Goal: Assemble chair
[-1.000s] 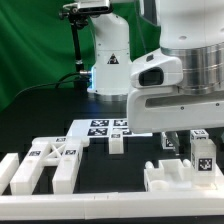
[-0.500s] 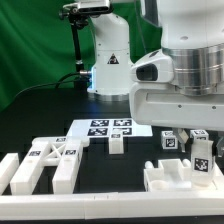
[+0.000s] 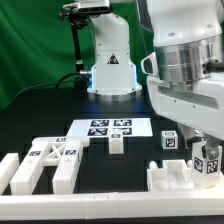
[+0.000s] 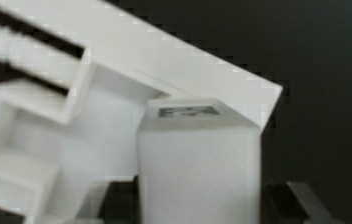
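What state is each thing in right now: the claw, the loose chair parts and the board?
claw: closed on the tagged block.
tagged block: gripped, upright.
cube: free, upright on the table.
notched part: free, resting below the claw.
short block: free, standing by the marker board.
left parts: lying together, untouched.
marker board: flat on the table.

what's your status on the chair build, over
Gripper shut on tagged white block. Block beside notched white part, contact unclear. Small tagged cube close by.
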`<action>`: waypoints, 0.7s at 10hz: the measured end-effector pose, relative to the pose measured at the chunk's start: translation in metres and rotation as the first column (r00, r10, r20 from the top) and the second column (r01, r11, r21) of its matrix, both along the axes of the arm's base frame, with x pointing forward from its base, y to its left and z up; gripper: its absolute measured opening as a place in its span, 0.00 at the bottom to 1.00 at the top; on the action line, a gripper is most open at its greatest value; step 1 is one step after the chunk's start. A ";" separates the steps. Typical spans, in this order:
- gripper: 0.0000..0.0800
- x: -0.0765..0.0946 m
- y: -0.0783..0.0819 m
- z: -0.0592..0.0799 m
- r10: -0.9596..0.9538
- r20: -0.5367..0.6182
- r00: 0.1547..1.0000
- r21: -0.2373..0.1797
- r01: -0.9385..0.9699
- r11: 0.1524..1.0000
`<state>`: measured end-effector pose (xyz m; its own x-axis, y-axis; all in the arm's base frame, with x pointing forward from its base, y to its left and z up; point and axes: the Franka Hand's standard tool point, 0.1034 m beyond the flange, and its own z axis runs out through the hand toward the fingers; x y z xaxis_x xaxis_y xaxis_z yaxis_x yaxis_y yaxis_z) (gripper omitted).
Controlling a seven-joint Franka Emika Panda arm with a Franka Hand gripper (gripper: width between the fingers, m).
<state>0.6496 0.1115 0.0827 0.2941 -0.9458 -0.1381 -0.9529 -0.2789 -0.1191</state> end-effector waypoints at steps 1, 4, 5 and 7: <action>0.40 0.000 0.000 0.000 0.021 0.003 1.000 -0.002 -0.021 1.000; 0.62 -0.001 0.002 0.000 0.264 0.010 0.964 -0.043 -0.264 0.964; 0.77 0.001 0.006 0.000 0.436 0.026 0.900 -0.076 -0.433 0.898; 0.80 -0.002 0.013 -0.002 0.635 0.034 0.772 -0.112 -0.628 0.770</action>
